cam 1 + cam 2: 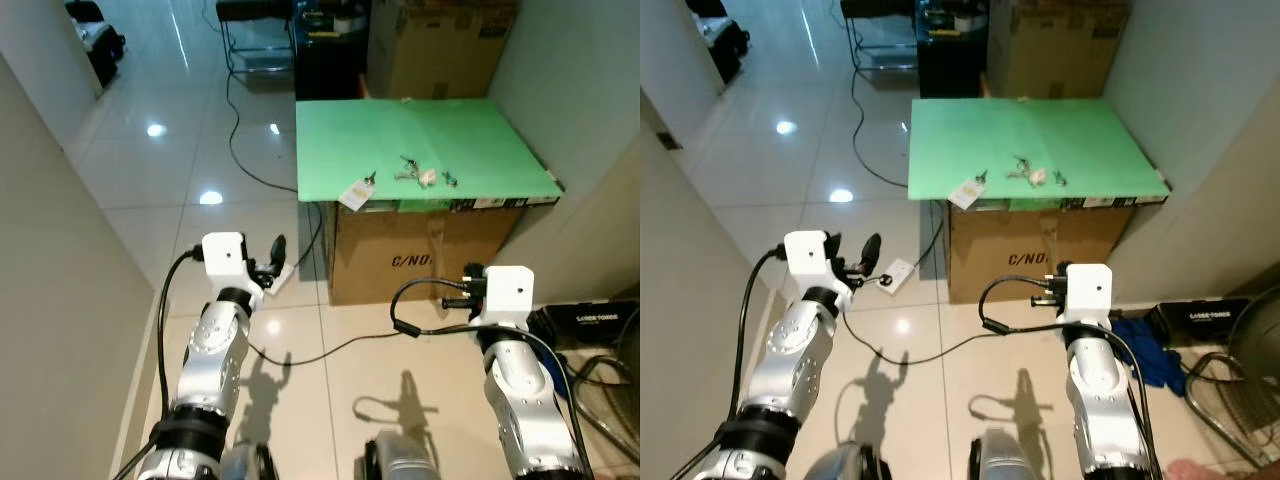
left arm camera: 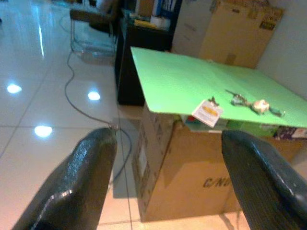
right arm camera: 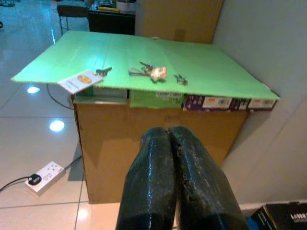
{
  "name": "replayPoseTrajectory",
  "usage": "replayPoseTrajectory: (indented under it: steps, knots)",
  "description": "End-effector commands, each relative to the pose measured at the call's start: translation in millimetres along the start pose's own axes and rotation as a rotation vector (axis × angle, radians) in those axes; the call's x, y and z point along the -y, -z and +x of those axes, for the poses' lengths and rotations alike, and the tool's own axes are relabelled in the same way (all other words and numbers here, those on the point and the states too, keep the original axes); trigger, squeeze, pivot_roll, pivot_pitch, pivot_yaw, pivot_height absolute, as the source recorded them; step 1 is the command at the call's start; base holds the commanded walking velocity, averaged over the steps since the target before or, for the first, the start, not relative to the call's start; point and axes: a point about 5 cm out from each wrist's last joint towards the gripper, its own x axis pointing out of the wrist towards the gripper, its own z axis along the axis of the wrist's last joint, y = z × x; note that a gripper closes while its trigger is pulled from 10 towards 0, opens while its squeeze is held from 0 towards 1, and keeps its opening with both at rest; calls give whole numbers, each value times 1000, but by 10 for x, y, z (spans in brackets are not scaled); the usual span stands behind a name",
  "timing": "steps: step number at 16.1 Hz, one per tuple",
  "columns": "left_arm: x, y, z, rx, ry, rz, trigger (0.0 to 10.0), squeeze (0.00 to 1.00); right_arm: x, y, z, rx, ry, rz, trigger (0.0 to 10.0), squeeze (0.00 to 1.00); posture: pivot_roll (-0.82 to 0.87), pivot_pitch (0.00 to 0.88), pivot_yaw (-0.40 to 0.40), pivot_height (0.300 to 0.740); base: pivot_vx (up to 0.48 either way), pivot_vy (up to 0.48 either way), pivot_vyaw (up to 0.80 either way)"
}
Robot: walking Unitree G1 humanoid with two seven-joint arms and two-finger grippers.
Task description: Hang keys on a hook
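Left gripper [image 2: 158, 187] is up in front of the robot, its two black fingers [image 2: 79, 179] spread wide apart with nothing between them, aimed at the brown cardboard box [image 1: 425, 250] from short of its near left corner. Right gripper [image 3: 173, 177] is raised too, short of the box's front face, its fingers pressed together, empty.

On top of the box lies a flat bright green board [image 1: 420, 145], overhanging the box's sides. Near the board's front edge sits the bunch of metal keys with a pale fob [image 1: 415, 174], lying flat. Just beside it, toward the wall, there's a small dark key clip [image 1: 450, 179]. On the other side, a key with a white and yellow paper tag [image 1: 358, 191] pokes over the board's front edge.

Down on the glossy tiled floor [image 1: 190, 150], left of the box, a white power strip [image 3: 44, 177] lies with a black cable [image 1: 240, 140] trailing off. Behind the board stands a taller cardboard carton [image 1: 440, 45].
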Motion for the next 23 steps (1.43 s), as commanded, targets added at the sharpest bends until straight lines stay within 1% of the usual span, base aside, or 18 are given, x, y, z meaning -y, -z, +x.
replayPoseTrajectory:
  steps: [1,2,3,4,5,9,11,12,15,17,19,20,22,23]
  knots:
    - [35,30,0,-15,6,10,10000,0,40,39,-23,-15,22,0,10000,0,-269,78,45,639,0,0,0]
    - [57,37,2,-18,20,14,10000,0,43,49,-24,-19,25,4,10000,0,-268,77,45,624,0,0,0]
    - [59,38,2,-18,22,14,10000,0,43,50,-24,-18,25,4,10000,0,-268,77,45,619,0,0,0]
    - [83,40,4,-18,43,35,10000,0,48,62,-24,-23,29,-2,10000,0,-268,70,46,609,0,0,0]
    - [108,45,5,-18,64,70,10000,0,48,54,-25,-7,25,-12,10000,0,-267,68,46,609,0,0,0]
    - [102,53,-1,-18,72,86,10000,0,49,48,-27,4,28,-14,10000,0,-266,73,46,609,0,0,0]
    - [107,75,-16,-22,74,79,10000,0,38,26,-42,27,11,10,10000,0,-268,78,46,618,0,0,0]
    - [126,97,-25,-25,81,77,10000,0,49,28,-45,32,11,19,10000,0,-268,79,45,632,0,0,0]
    - [132,112,-35,-26,87,74,10000,0,67,30,-53,33,16,13,10000,0,-271,83,44,650,0,0,0]
    - [155,127,-42,-27,116,58,10000,0,67,32,-62,36,7,12,10000,0,-273,85,44,668,0,0,0]
    - [180,140,-44,-26,137,40,10000,0,70,29,-66,41,2,11,10000,20,-277,86,45,691,0,0,0]
    - [181,141,-43,-26,139,37,10000,0,72,29,-66,41,2,12,10000,27,-277,86,45,695,0,0,0]
    - [195,145,-40,-27,148,28,10000,0,76,23,-66,47,1,-15,10000,35,-279,87,44,718,0,0,0]
    - [197,144,-39,-26,149,24,10000,0,78,22,-65,47,6,-25,10000,16,-280,87,44,722,0,0,0]
